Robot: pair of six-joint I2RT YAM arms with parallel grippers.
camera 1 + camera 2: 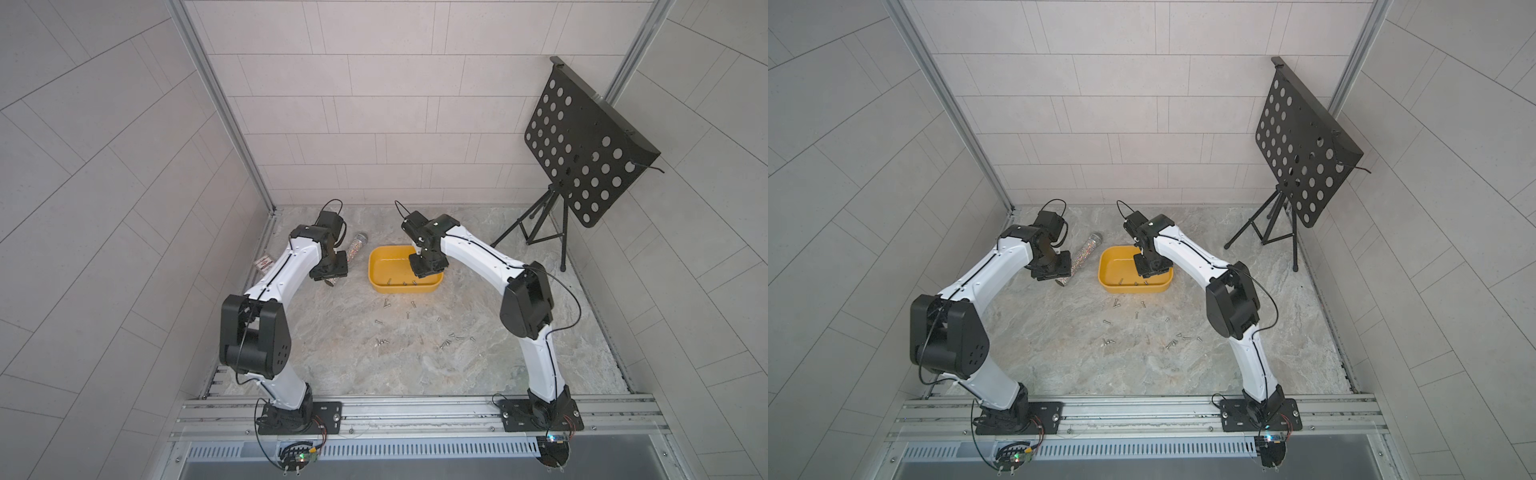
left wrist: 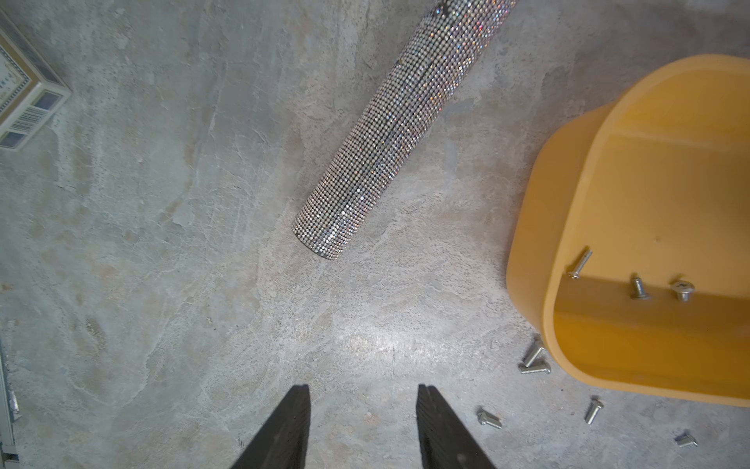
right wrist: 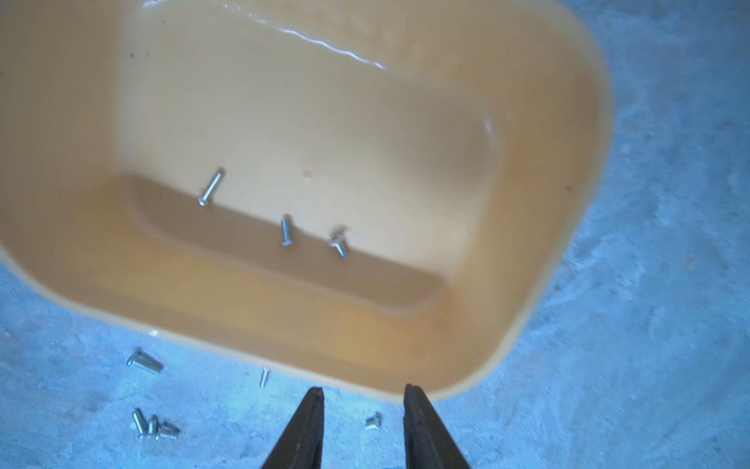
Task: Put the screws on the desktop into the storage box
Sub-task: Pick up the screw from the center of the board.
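Plainly, right tool (image 3: 363, 392) — parted — over storage box (image 3: 586, 170).

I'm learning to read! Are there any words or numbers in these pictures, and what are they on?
Small card box: letters and a barcode, too blurred and cut off to read.
Same box in a top view: red print, too small to read.
Storage box, glittery tube: no writing.

Lab cell: tiled walls (image 1: 374, 104), aluminium rail (image 1: 415, 411)
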